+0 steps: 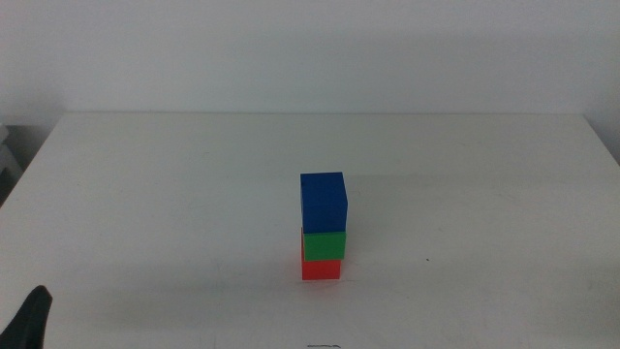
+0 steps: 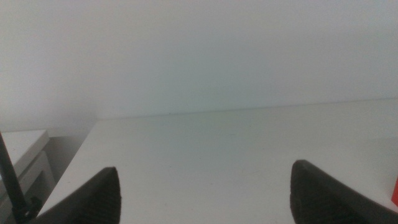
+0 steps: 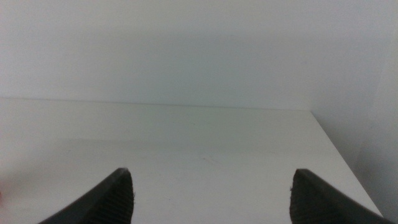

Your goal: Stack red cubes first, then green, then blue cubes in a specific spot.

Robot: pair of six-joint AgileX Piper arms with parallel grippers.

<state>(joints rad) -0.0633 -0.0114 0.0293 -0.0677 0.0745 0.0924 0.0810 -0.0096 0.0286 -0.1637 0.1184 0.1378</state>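
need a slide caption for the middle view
Blue cube on green cube on red cube, stacked on the white table.

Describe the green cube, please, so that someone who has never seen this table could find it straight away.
On the white table, one small tower of three cubes stands slightly right of centre, towards the near edge. The green cube is its middle layer. It sits on the red cube and carries the blue cube, which looks larger.

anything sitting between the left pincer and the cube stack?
Nothing: the middle view shows only bare white table between the left pincer, at the bottom-left corner, and the red cube at the stack's base.
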